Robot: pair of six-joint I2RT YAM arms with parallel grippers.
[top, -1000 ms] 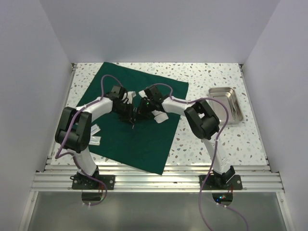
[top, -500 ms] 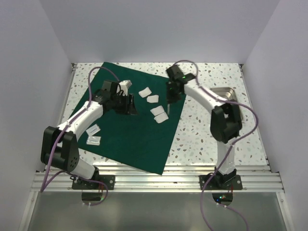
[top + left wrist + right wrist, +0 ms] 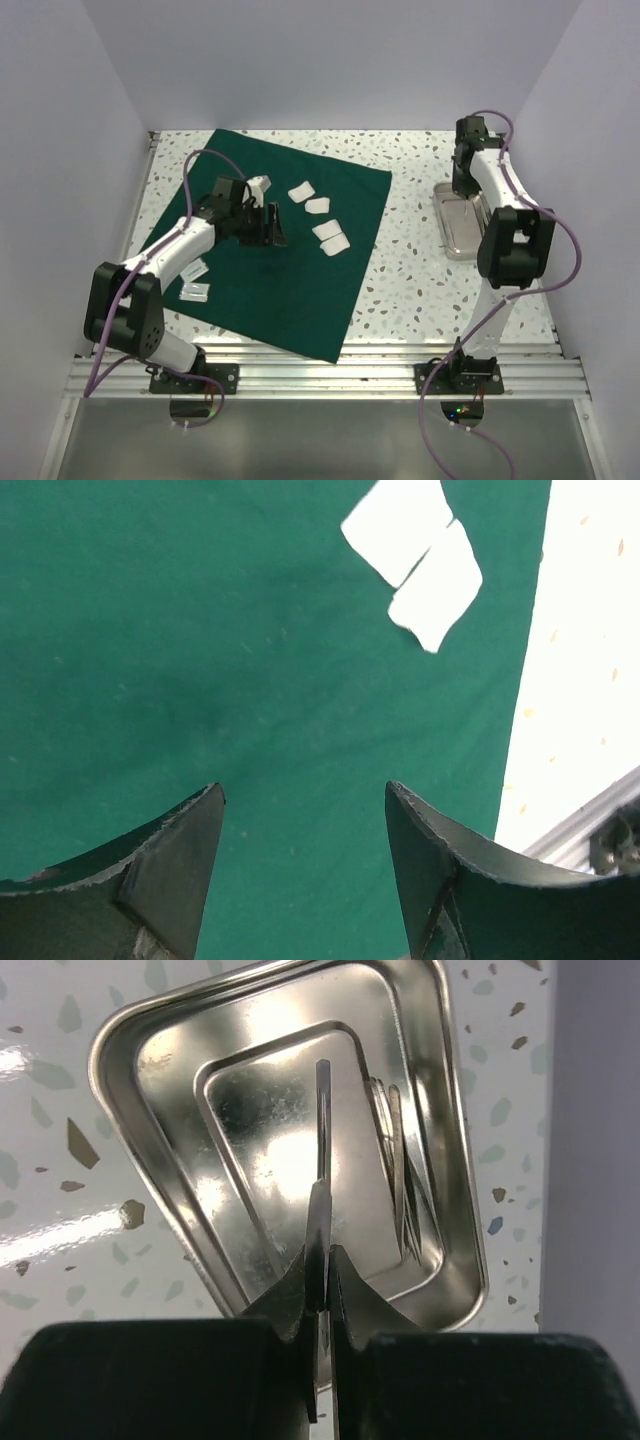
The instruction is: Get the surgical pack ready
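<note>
The dark green cloth (image 3: 300, 270) lies flat on the table, and several white gauze pads (image 3: 322, 222) lie on its right half. My left gripper (image 3: 272, 226) hovers low over the cloth's middle, open and holding nothing. In the left wrist view its fingers (image 3: 180, 850) frame bare cloth (image 3: 200, 630), with two overlapping gauze pads (image 3: 415, 550) ahead. My right gripper (image 3: 325, 1250) is shut on a thin metal instrument (image 3: 322, 1120) that points down into the steel tray (image 3: 260, 1090). More instruments (image 3: 395, 1160) lie along the tray's right side.
The steel tray (image 3: 455, 235) sits on the speckled tabletop at the right, off the cloth, close to the right wall. Two small white packets (image 3: 195, 280) lie at the cloth's left edge. White walls enclose the table on three sides.
My right arm has swung from the middle of the cloth out to the tray, carrying the instrument. My left gripper has opened and risen a little.
</note>
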